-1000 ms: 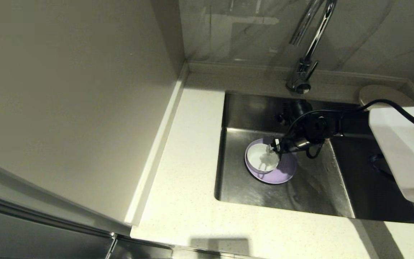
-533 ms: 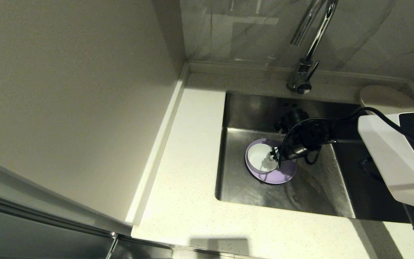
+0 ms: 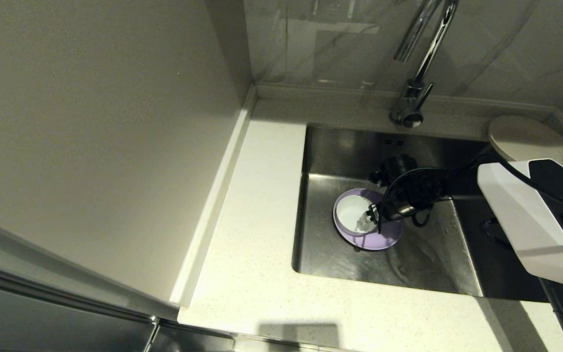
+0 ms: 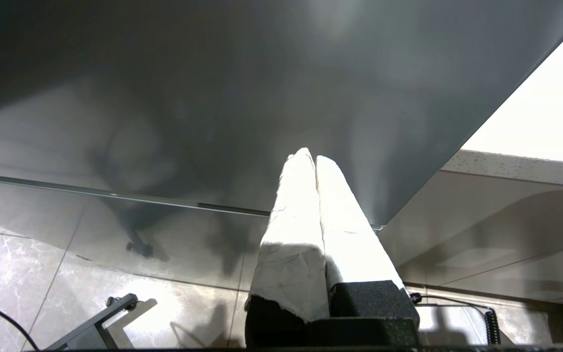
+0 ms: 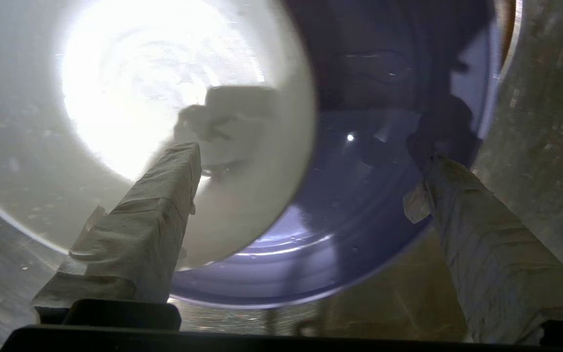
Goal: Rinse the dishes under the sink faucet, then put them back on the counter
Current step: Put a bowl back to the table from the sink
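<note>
Right gripper (image 3: 367, 218), wide open and holding nothing, straddles the bowl (image 3: 352, 212) rim on the purple plate (image 3: 384, 234), frame centre; judged next: close, lift toward faucet (image 3: 421, 63)

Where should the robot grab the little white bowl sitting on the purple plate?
Probably by its rim, coming from above: the white bowl sits upright on the purple plate, mouth up. The open right end effector already straddles its wall, one finger inside.

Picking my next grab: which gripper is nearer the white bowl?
Right. The right gripper hangs open over the bowl, one finger inside its rim. The left gripper is parked shut off the counter.
</note>
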{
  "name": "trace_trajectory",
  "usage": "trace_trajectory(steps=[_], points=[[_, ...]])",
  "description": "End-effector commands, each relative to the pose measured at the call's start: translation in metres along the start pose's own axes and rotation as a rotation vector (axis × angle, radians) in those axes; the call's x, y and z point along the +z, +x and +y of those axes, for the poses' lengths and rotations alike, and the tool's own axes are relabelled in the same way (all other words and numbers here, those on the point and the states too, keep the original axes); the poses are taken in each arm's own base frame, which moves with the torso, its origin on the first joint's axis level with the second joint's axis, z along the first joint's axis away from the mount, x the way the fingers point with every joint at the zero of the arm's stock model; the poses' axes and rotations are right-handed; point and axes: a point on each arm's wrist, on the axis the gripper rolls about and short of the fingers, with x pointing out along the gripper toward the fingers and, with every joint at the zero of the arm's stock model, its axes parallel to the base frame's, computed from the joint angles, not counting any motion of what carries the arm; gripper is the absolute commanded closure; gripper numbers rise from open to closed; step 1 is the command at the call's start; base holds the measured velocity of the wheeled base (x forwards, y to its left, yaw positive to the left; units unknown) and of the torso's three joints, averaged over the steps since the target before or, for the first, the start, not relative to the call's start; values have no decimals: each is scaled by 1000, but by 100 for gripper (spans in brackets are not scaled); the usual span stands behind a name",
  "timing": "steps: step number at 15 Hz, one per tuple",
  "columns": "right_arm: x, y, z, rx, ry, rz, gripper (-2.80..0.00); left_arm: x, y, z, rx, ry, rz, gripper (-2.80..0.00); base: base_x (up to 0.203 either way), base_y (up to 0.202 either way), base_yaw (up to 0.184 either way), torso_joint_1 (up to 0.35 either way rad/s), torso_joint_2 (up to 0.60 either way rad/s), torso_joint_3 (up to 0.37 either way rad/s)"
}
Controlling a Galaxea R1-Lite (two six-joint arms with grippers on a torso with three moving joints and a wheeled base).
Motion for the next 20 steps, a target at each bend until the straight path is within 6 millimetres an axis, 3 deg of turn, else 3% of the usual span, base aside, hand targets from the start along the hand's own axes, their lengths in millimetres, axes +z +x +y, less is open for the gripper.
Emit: trace_trajectory(steps=[1,11,12,20], points=[[-1,1,2,2,-5,5,-280,0,0,0,0,0,-4,0,0,0,0,0,0,0],[-2,2,1,46,-16,11,-280,0,0,0,0,0,-3,0,0,0,0,0,0,0],[-2,1,1,47,-37,10,0,0,0,0,0,0,-3,0,0,0,0,0,0,0],[-7,-2,0,53,-41,32,0,0,0,0,0,0,-3,0,0,0,0,0,0,0]])
